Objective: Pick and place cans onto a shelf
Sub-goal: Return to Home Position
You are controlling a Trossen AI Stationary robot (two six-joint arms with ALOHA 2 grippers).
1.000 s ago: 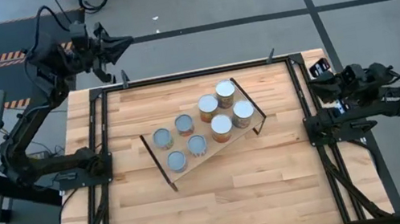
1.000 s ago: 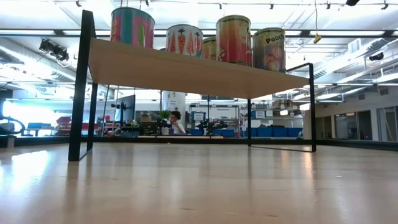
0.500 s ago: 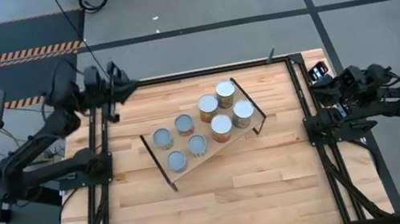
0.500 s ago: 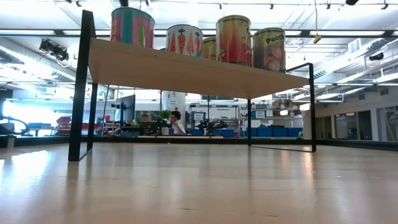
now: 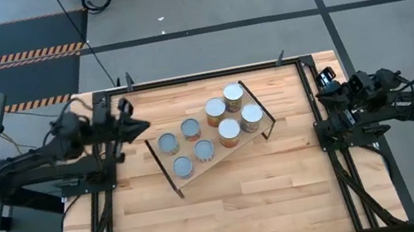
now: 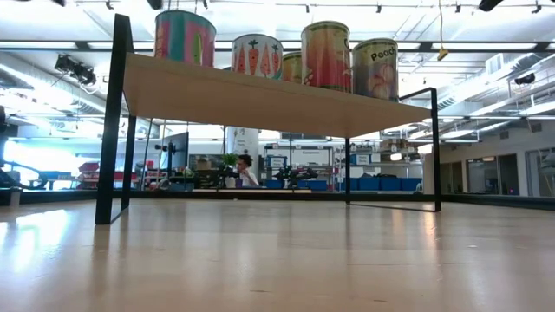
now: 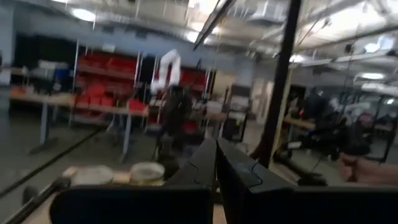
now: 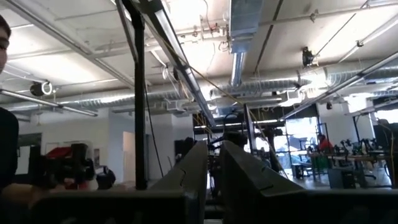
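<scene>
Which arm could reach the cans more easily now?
Probably the left. The left gripper sits close beside the shelf, pointing at the cans; the right gripper is tucked at the table edge.

Eight cans point(image 5: 229, 132) crowd the top of the shelf point(image 6: 260, 95) — only narrow gaps between them. Beneath the shelf the space stands open between its black end frames point(image 6: 115, 121); the left gripper point(image 5: 141, 127) sits just off its left end.

All eight cans point(image 5: 229, 132) stand upright on the shelf point(image 5: 210, 131), silver tops up. There are two clusters of four, orange-sided at one end and grey-blue at the other. The light-wood plank sits slanted mid-table, raised on black rod frames at its short ends.
</scene>
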